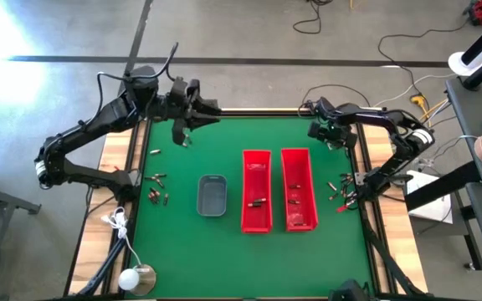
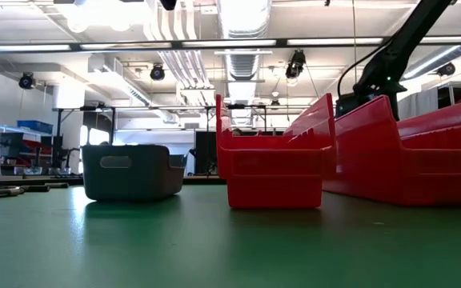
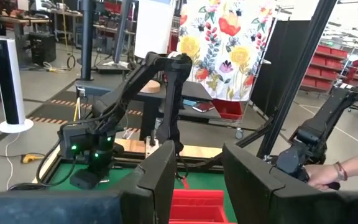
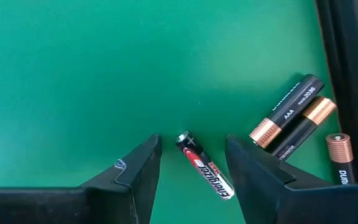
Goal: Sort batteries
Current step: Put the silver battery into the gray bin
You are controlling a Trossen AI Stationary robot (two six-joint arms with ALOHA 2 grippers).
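Observation:
My right gripper (image 1: 329,136) hangs low over the green mat's far right corner, pointing down and open. In the right wrist view a small red, black and silver battery (image 4: 205,167) lies flat on the mat between the fingers of my right gripper (image 4: 192,143), with a gap on each side. Three black-and-copper batteries (image 4: 289,111) lie beside it near the table's black edge. My left gripper (image 1: 182,132) is raised over the far left of the mat, pointing level; in its wrist view my left gripper (image 3: 199,152) is open with nothing between the fingers.
Two long red bins (image 1: 256,167) (image 1: 298,167) lie right of centre, each with a few batteries inside. A grey tray (image 1: 212,194) stands left of them. Loose batteries lie at the left (image 1: 157,188) and right (image 1: 341,188) edges. A person's hand (image 3: 347,174) shows beyond the table.

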